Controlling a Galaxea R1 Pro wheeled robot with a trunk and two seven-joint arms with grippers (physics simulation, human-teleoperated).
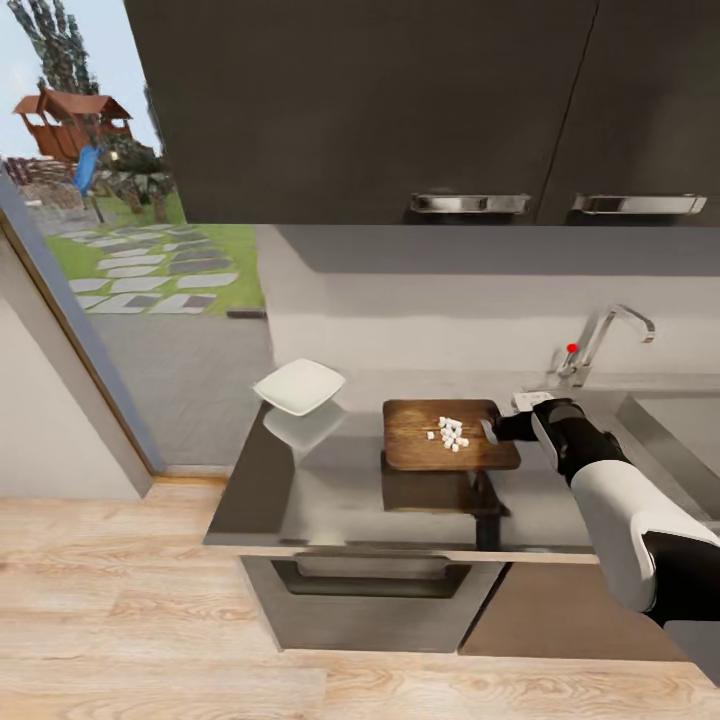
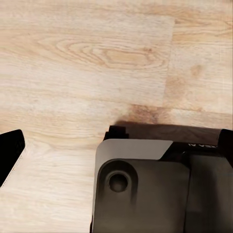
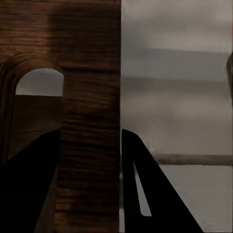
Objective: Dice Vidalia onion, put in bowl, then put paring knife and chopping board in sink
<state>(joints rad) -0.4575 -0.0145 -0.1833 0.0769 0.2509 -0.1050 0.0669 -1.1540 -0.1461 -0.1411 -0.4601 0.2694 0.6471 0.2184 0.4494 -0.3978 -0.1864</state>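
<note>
One heap of diced onion [image 1: 449,432] sitting on chopping board [image 1: 448,434], right of centre. Board raised off countertop [image 1: 300,480], its dark reflection below. Right gripper [image 1: 492,429] at board's handle end; in right wrist view, fingers [image 3: 141,189] straddling the wooden strip beside the handle slot, closed on it, so board likely held as a tray to carry dice. Bowl [image 1: 299,386] to the left on counter, well apart from board, apparently empty. Sink [image 1: 680,420] and tap [image 1: 607,342] off to the right. Left gripper [image 2: 9,150] over wooden floor [image 2: 87,63]; fingers wide open. Probable next step: tipping dice into bowl; spill risk if tilted early.
</note>
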